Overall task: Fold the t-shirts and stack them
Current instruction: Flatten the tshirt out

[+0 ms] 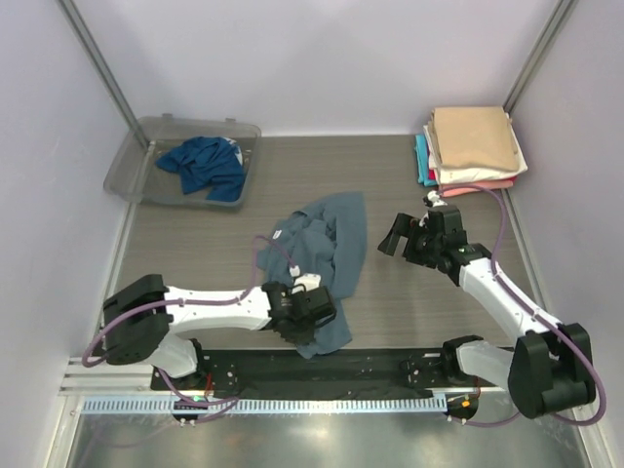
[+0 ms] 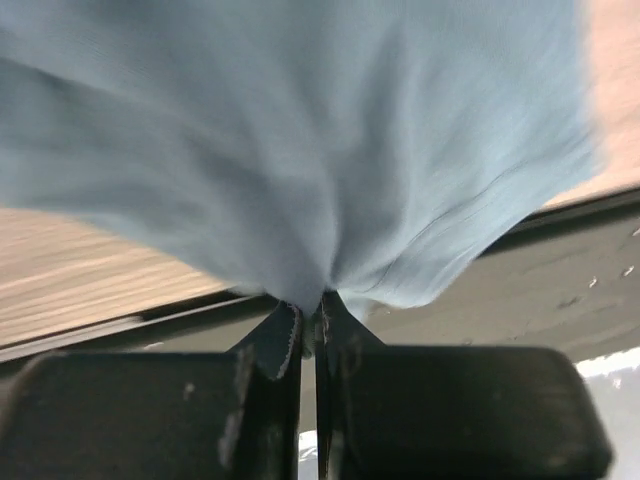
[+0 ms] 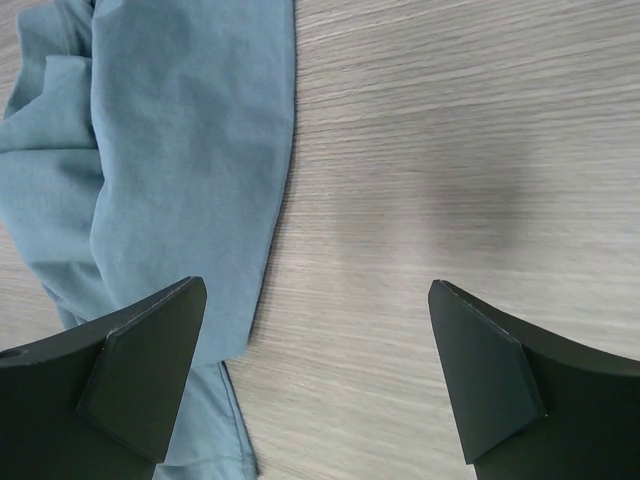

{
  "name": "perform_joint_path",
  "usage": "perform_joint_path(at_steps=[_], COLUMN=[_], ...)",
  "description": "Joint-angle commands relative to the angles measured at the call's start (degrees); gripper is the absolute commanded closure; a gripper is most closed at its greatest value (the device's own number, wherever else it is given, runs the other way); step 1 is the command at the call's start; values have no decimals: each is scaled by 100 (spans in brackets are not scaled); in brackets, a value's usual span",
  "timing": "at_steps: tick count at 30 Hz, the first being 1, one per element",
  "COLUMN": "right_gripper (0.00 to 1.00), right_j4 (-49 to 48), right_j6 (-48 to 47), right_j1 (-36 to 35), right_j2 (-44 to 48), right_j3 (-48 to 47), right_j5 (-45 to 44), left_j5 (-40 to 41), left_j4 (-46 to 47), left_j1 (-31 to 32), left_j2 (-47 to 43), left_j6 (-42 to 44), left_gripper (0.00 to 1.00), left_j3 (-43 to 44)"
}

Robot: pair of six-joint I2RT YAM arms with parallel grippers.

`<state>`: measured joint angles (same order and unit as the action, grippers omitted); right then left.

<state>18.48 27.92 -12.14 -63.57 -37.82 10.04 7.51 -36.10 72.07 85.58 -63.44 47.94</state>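
Two arms reach over a grey wood-grain table (image 1: pixel 409 302). The left gripper (image 2: pixel 308 325) has its black jaws pressed together on a bunched fold of the dusty slate-blue cotton t-shirt (image 1: pixel 331 239). From the left wrist view the cloth fans up and away from that pinch. The shirt lies crumpled near the middle of the table, with its near end beneath the left gripper close to the table's near edge.

The right gripper (image 3: pixel 315 370) stands wide apart and holds nothing. It hovers just to the right of the slate-blue shirt. Both fingers are above bare wood.

The deeper teal-blue t-shirt (image 1: pixel 205 164) lies rumpled inside a clear plastic tub (image 1: pixel 127 168) at the far left. At the far right corner sits a stack of folded t-shirts (image 1: pixel 476 141). The tan one is on top, with white and coral edges below it and a teal edge showing on the left side.
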Motion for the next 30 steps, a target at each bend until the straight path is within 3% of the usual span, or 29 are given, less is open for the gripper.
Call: perform_joint_path(at_steps=[1,4,8,13,19,24,25,30], right_gripper=[0,0,0,1,12,33,46,79], right_j4=[-546,-1108,-1803,-2252,-2402,-2490,-2490,-2481], right_j6=[143,301,477,626,943,1057,1066,1066], right_j1=[19,19,19,19,-112,-174,-175,-175], right_j2=[-427,-1094,-2254,-3931,-5287,-5665,-5719,-5895], right_j3=[-58,-190,-847,-1762,-2905,-3222,-3301,-3425], right_j5=[393,683,929,1070,1359,1351,1360,1474], left_j5=[1452,2149,1904,1772,1728,1886,1895,1956], left_j4=[-1511,-2180,-2340,-2543,-2332,-2446,-2437,-2481], left_j1=[-325,-746,-1458,-1644,-1653,-1732,-1749,-1925], left_j2=[-725,-1779,-2747,-3020,-3381,-3355,-3338,-3320], left_j6=[218,515,789,623,402,534,569,710], left_gripper=[100,100,100,100,100,100,100,100], left_j3=[881,1463,1499,1043,637,681,681,839])
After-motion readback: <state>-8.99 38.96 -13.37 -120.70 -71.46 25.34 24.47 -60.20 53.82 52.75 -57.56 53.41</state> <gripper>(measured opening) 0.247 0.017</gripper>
